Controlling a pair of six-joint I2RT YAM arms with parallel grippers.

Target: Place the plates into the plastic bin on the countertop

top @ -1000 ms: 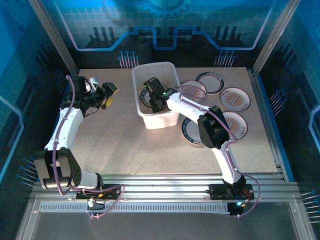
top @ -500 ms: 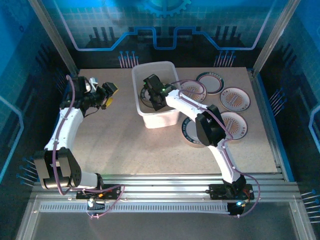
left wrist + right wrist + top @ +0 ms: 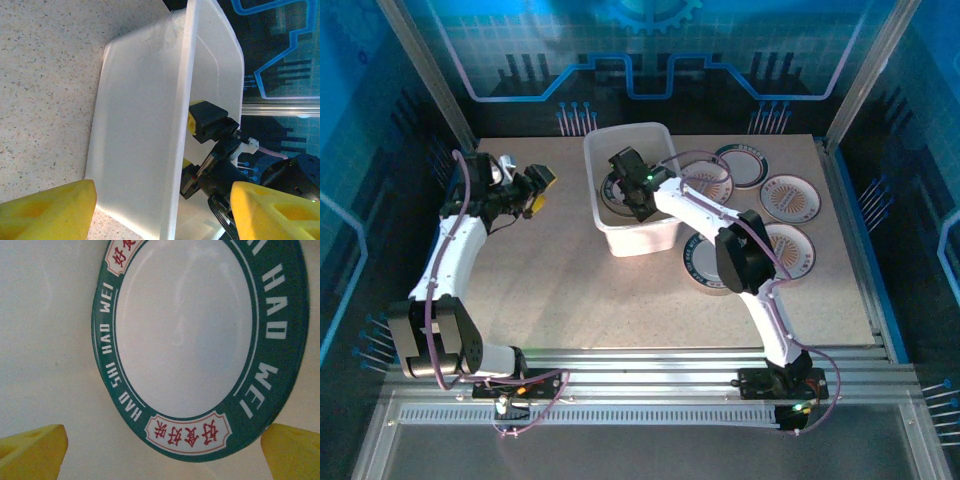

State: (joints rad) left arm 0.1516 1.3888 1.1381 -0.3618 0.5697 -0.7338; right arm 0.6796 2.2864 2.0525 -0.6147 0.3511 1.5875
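Spanning most of the top view, the beige speckled table [image 3: 550, 270] carries everything else between its blue edges and metal rails. Two white arms rise from its near edge: the left arm [image 3: 450, 250] bends up along the left side, while the right arm [image 3: 760, 290] stretches forward and leftward across the table, its wrist dipping into the plastic bin [image 3: 645, 240]. That white translucent bin stands toward the far middle of the table, and the left wrist camera sees its long outer wall [image 3: 140, 125] and rolled rim close up. Right of the bin, plates lie flat on the table: an orange-centred plate [image 3: 705, 180] just beside the bin and partly under the arm, a green-rimmed plate [image 3: 740, 165] behind it, two more orange-centred plates [image 3: 790, 198] and [image 3: 795, 250] further right, and a green-rimmed plate [image 3: 705, 268] near the bin's front corner, half hidden by the elbow. One more plate in the bin [image 3: 200, 340], white with a dark green rim bearing lettering and red characters, lies on the bin floor directly beneath the right wrist. The right fingers [image 3: 30, 447] stand wide apart on either side of that plate's near edge and grip nothing. The left fingers [image 3: 45, 212] are well spread too and empty, hanging left of the bin and pointing at its wall, apart from it.
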